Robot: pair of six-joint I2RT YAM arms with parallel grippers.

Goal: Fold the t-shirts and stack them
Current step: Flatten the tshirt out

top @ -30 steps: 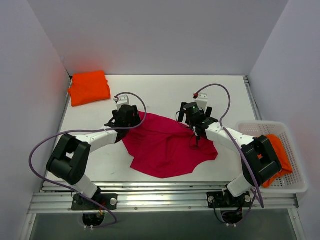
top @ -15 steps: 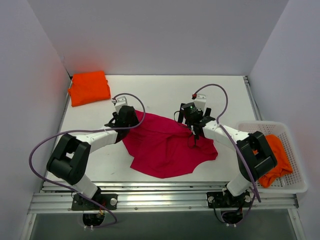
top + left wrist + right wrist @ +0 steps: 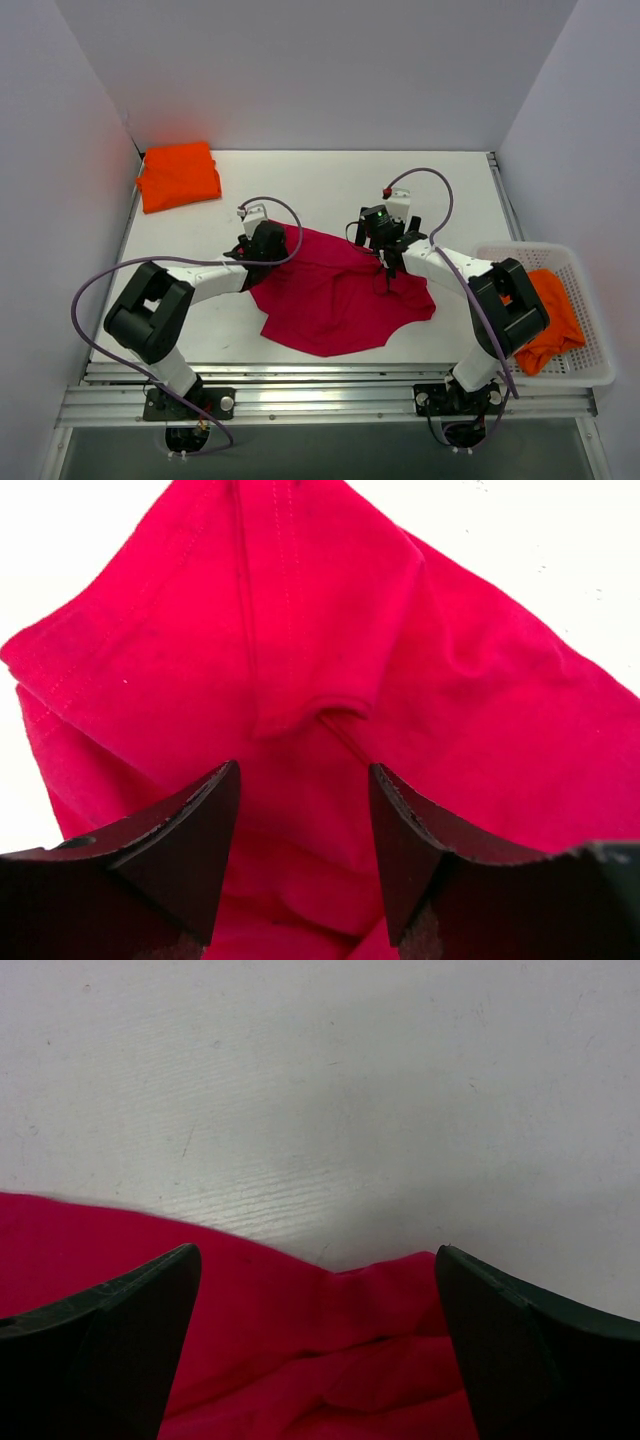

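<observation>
White table borders the crimson t-shirt where the right claw gapes (left claw narrower, over a seam).

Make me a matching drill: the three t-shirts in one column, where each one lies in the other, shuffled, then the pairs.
1. crimson t-shirt
2. folded orange t-shirt
3. crumpled orange t-shirt

A. in the white basket
B. far left corner of the table
C. spread out mid-table

Pairs: 1-C, 2-B, 3-A.
</observation>
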